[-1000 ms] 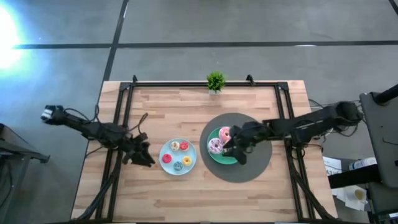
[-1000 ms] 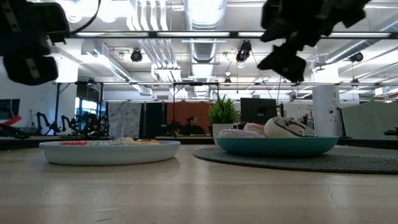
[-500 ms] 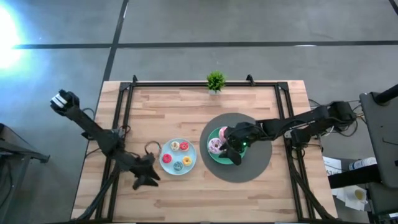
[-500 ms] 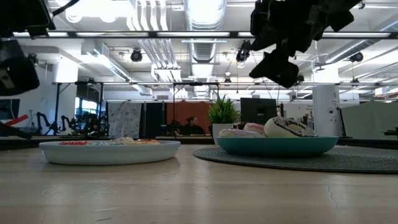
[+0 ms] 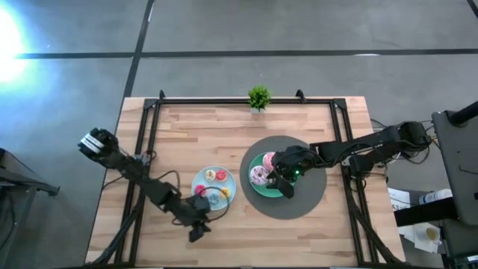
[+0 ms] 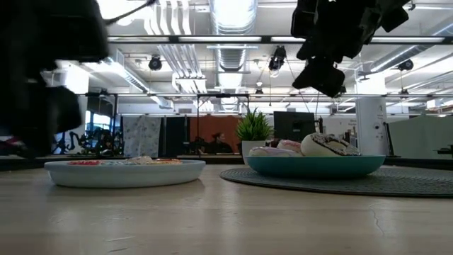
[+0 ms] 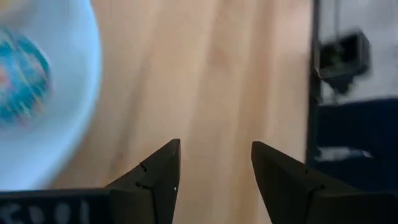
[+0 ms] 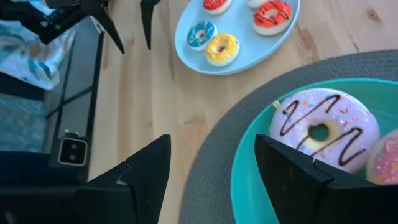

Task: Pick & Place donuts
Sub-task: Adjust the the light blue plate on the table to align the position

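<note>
The left gripper has swung from the table's left side toward the front edge and now sits just off the near rim of the light-blue plate, jaws spread and empty over bare wood. The right gripper has barely moved — it hangs above the green plate on the grey mat, jaws spread, holding nothing. The larger donuts lie on the green plate, the mini donuts on the blue one — all unchanged.

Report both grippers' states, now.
Left gripper: open, empty, beside the light-blue plate.
Right gripper: open, empty, above the green plate.
</note>
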`<state>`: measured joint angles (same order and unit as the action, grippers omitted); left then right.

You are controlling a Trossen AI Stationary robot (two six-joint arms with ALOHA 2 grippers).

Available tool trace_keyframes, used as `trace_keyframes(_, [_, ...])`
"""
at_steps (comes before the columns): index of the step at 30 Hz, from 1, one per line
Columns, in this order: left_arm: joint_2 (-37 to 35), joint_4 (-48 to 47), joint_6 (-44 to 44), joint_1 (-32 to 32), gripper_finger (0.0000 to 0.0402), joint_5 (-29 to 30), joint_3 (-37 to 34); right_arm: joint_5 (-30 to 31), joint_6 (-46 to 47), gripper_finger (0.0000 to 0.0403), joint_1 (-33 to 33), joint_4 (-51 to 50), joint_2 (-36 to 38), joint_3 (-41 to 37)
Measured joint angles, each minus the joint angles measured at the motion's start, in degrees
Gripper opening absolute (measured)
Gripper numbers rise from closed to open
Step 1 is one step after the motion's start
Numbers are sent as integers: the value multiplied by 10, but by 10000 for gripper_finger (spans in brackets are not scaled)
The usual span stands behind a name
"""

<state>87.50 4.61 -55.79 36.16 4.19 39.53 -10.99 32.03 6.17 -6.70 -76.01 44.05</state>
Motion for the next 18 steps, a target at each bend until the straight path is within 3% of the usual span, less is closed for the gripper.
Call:
trace_keyframes(7, [35, -30, -1, -72, 171, -2, 21, 0, -29, 224, 0, -4, 1, 0])
trace_keyframes(18, [22, -82, -22, -99, 171, 8, 15, 0, -46, 224, 0, -5, 3, 0])
